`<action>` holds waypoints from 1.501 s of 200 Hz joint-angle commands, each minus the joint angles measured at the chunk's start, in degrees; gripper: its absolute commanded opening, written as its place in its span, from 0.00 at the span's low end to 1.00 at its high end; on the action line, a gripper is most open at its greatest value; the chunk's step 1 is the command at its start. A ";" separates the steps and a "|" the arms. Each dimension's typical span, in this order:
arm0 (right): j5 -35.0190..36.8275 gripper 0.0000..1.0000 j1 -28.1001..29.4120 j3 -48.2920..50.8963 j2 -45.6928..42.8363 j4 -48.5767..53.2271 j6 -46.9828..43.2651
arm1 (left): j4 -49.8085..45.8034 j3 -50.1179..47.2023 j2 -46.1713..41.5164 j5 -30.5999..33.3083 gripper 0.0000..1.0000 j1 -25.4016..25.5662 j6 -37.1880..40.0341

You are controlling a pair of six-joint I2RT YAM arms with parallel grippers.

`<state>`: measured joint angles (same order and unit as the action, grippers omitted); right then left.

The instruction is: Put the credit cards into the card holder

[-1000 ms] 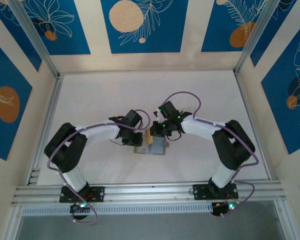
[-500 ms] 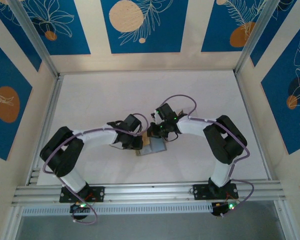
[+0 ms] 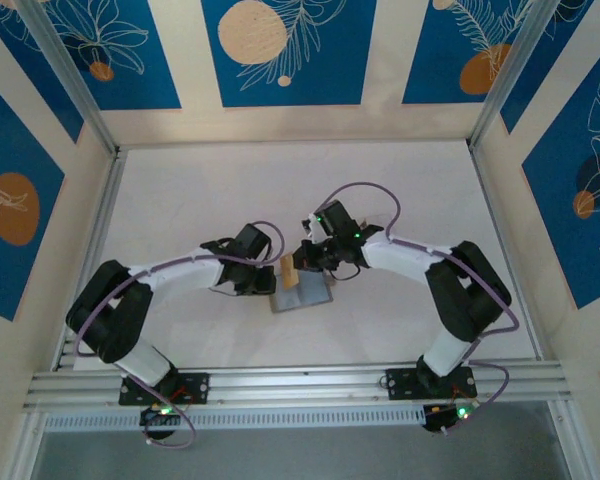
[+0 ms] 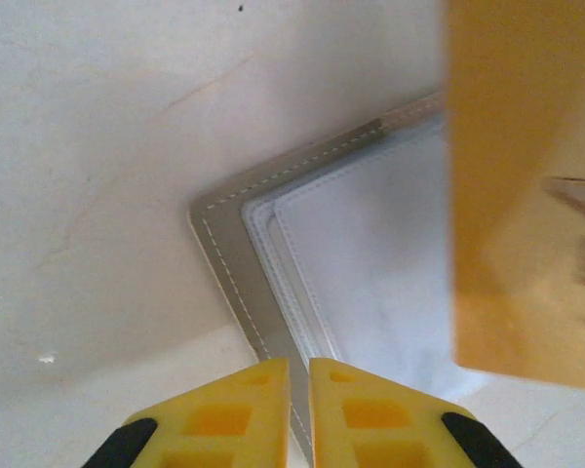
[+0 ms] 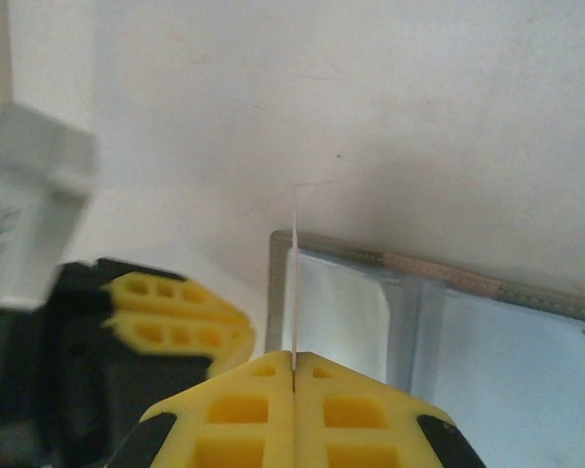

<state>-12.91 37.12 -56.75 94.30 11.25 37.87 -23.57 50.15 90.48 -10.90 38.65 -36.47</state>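
The right gripper [image 5: 293, 375] is clamped on a thin tan-orange rectangular credit card [image 4: 522, 195]. It holds the card upright on edge over the open grey stitched card holder [image 4: 370, 244], which lies flat on the white table [image 4: 97, 146] between the arms. This orientation likely aligns the card's lower edge with a pale bluish inner pocket. The left gripper [image 4: 299, 385], fingers closed together, sits at the holder's left edge, probably to steady it. Contact cannot be confirmed.

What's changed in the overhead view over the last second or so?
The left gripper drew back leftward to the left edge of the card holder, its elbow swinging out toward the left rail. The right arm reached in, then eased back. Unchanged: the right gripper pinches the tan card on edge over the open holder; the holder turned slightly.
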 commanded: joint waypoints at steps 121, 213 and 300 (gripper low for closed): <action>8.20 0.00 8.23 -3.54 8.87 5.06 -0.15 | 1.70 -1.41 5.33 -0.26 0.09 -0.36 1.91; 4.51 0.00 0.79 2.37 -5.00 2.55 0.13 | 2.23 -2.25 6.51 0.09 0.09 -0.25 1.35; -0.50 0.00 -4.99 10.86 -3.99 -7.85 2.07 | 1.87 -1.64 6.80 -0.44 0.09 -0.27 1.04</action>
<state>-10.09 32.23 -47.11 88.79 8.01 38.44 -21.87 49.74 94.41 -11.38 38.50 -35.51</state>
